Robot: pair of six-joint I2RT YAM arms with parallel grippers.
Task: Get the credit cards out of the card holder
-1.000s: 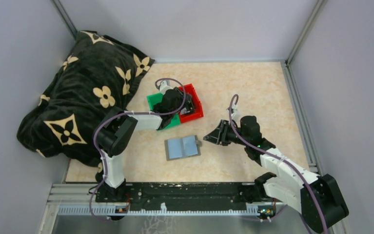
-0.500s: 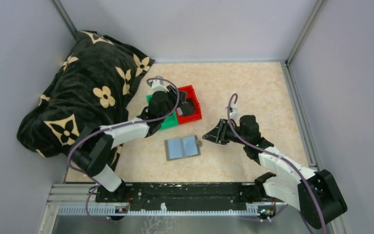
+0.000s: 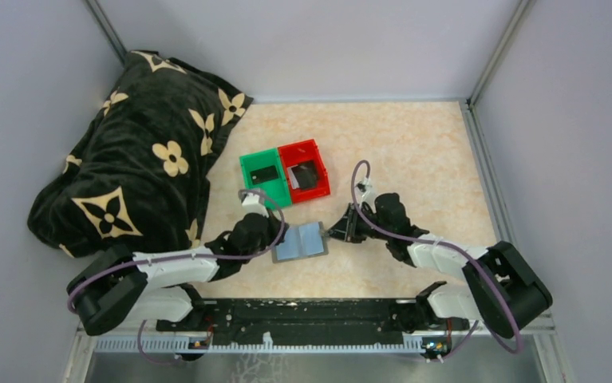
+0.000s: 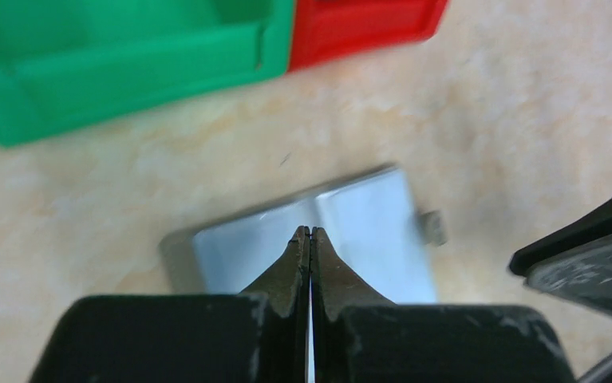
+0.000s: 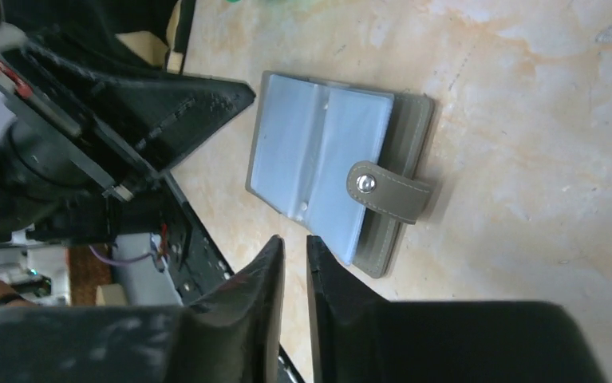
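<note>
A black blanket [image 3: 127,152] with cream flower patterns is heaped in the upper left of the top view, spilling onto the left edge of the marbled bench [image 3: 414,152]. Below it the left arm [image 3: 167,267] reaches from the lower left toward the centre. The left fingers [image 3: 273,234] are at the left edge of the card holder [image 3: 300,241]. In the left wrist view these fingers [image 4: 294,263] are pressed tight together with nothing between them, their tips over the fold of the card holder [image 4: 366,231].

Just above centre in the top view stand a green bin [image 3: 250,163] and a red bin [image 3: 324,182], touching side by side. The credit cards show as one dark card in the green bin [image 3: 266,173] and a pale card overlapped by dark ones in the red bin [image 3: 306,177].

The card holder lies open and flat on the bench at the centre, below the bins, its two pale blue-grey panels facing up. Whether any card is left in the slots cannot be told. The right wrist view shows its grey strap [image 5: 386,191] with a metal snap folded over one panel.

The right fingers [image 3: 341,231] sit just beside the card holder's right edge. In the right wrist view they [image 5: 266,271] are drawn almost together with a thin slit between them, holding nothing. The right arm [image 3: 446,259] runs off to the lower right.
</note>
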